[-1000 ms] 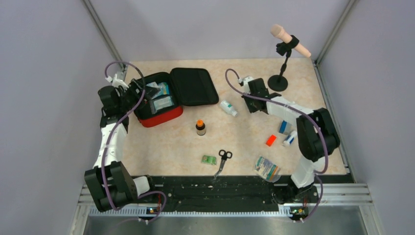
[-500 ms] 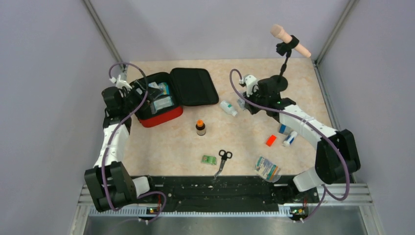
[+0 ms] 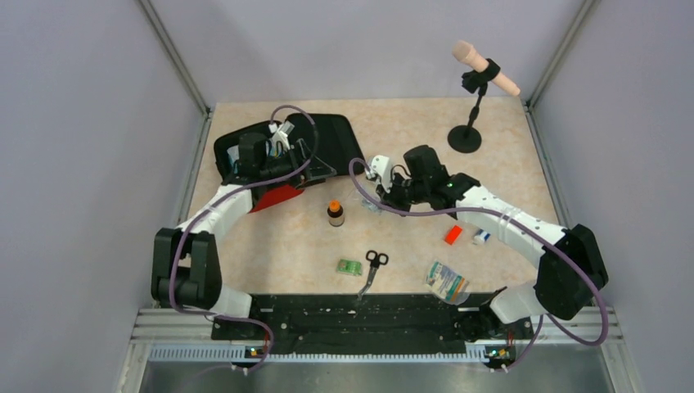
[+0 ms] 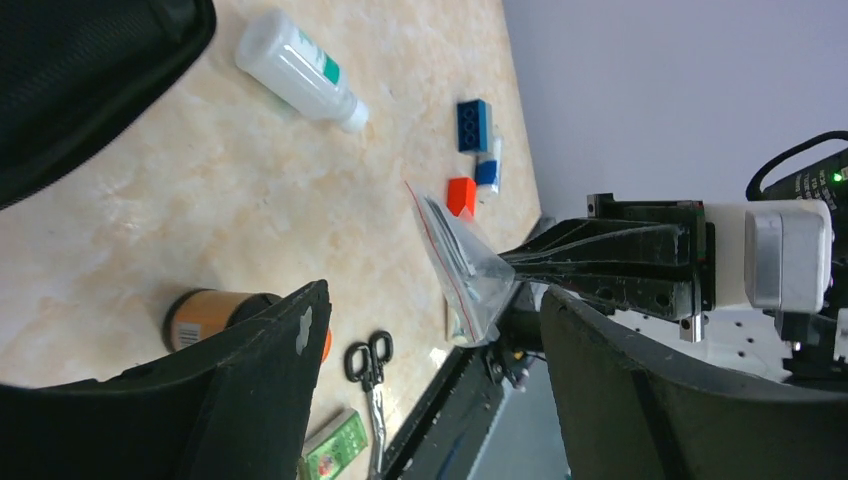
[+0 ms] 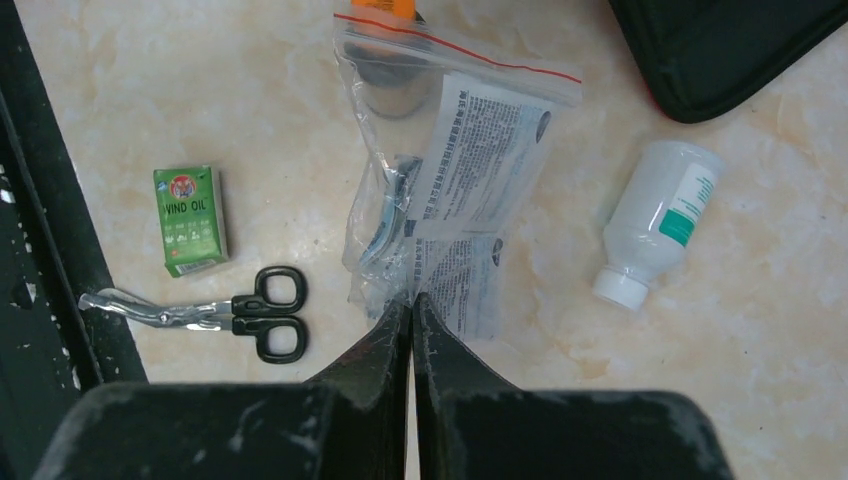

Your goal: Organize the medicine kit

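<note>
Overhead view, with both wrist views. The medicine kit [image 3: 278,197] lies open at the far left of the table [image 3: 409,246], its red base toward the left wall and its black lid [image 3: 340,137] folded out flat to the right.

The left gripper [image 4: 430,298] hangs over the open case, pointing right across the table, with its two fingers [image 4: 255,400] spread wide and nothing between them.

The right gripper [image 5: 411,302] stands just off the lid's near right corner, close to the kit but not touching it. Its jaws are pressed together on the bottom edge of a clear zip bag [image 5: 470,170] holding printed leaflets, and the bag's red-striped seal points away from the fingers.

Below the bag stands an orange-capped bottle [image 3: 335,214], partly seen through the plastic from the right wrist. A white bottle [image 5: 660,218] lies on its side beside the bag, near the lid corner. Nearer the arm bases lie scissors [image 3: 375,262] and a green box [image 3: 349,267] just beside them. A small red block [image 3: 452,235] and a second zip bag [image 3: 446,282] lie to the right. A microphone on a stand [image 3: 475,90] occupies the far right corner.
</note>
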Available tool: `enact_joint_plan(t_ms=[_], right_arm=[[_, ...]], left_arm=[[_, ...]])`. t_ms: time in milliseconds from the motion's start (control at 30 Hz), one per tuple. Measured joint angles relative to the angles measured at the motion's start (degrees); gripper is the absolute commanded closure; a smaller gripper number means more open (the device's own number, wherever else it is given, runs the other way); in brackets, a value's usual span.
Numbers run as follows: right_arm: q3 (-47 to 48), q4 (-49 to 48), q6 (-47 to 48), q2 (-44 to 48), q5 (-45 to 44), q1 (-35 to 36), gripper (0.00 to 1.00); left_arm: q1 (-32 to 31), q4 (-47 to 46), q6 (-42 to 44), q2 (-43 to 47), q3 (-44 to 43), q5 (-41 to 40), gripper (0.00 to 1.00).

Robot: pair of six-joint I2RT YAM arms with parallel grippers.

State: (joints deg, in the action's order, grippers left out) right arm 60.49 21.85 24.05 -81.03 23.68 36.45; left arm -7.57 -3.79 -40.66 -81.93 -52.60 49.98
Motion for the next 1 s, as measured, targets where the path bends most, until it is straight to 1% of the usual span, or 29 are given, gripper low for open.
enact_joint_plan(t_ms=[67,200,333,367,400,467,567,600,633,667,733,767,800,900,1000], right_arm=[[0.09,0.83,0.98,0.00,0.07,0.68,1.00],[1.14,2.73,2.80,-0.15,-0.09,1.31,1.00],[2.71,3.56,4.28,-0.63,-0.46,3.04,1.00],[3.08,3.67,4.57,-0.83,-0.63,3.61,1.00],[3.34,3.76,4.96,-1.05,-0.94,4.20,1.00],[3.41,3.91,5.75,-1.38,-1.62,5.07,1.00],[3.41,4.55,6.54,-1.92,-2.51,5.75,1.00],[3.41,4.61,6.71,-2.10,-2.80,5.81,1.00],[3.41,4.57,6.88,-2.14,-3.10,5.84,1.00],[3.41,4.42,6.95,-2.16,-3.37,5.84,0.98],[3.39,4.22,7.04,-2.16,-3.98,5.84,0.77],[3.34,4.11,7.15,-2.16,-4.42,5.90,0.68],[3.28,4.07,7.13,-2.16,-4.81,5.90,0.63],[2.69,3.87,7.41,-2.12,-6.34,5.92,0.53],[0.07,3.74,7.67,-1.11,-7.17,5.84,0.46]], left_arm=[[-0.90,0.07,-1.01,-2.40,-0.94,1.51,0.20],[-3.48,0.42,-2.54,-6.54,-2.67,3.19,0.25],[-7.52,1.84,-2.95,-10.64,-5.29,4.81,0.33],[-8.55,2.12,-3.06,-11.69,-5.95,5.31,0.39],[-9.14,2.19,-3.32,-12.37,-6.27,5.75,0.46],[-10.43,2.32,-4.31,-13.44,-6.64,6.86,0.66],[-11.08,2.27,-5.75,-14.58,-6.69,8.46,0.97],[-11.08,2.19,-6.01,-14.75,-6.69,8.76,1.00],[-11.08,2.08,-6.08,-14.91,-6.69,9.09,1.00],[-11.08,2.01,-6.19,-14.97,-6.69,9.20,1.00],[-11.02,1.84,-6.03,-14.97,-6.69,9.22,1.00],[-10.93,1.86,-5.86,-14.97,-6.73,9.25,1.00],[-10.78,2.01,-5.44,-14.97,-6.86,9.22,1.00],[-9.66,5.64,-1.92,-14.91,-8.85,8.94,1.00],[-5.75,12.44,3.87,-13.99,-13.00,7.21,1.00]])
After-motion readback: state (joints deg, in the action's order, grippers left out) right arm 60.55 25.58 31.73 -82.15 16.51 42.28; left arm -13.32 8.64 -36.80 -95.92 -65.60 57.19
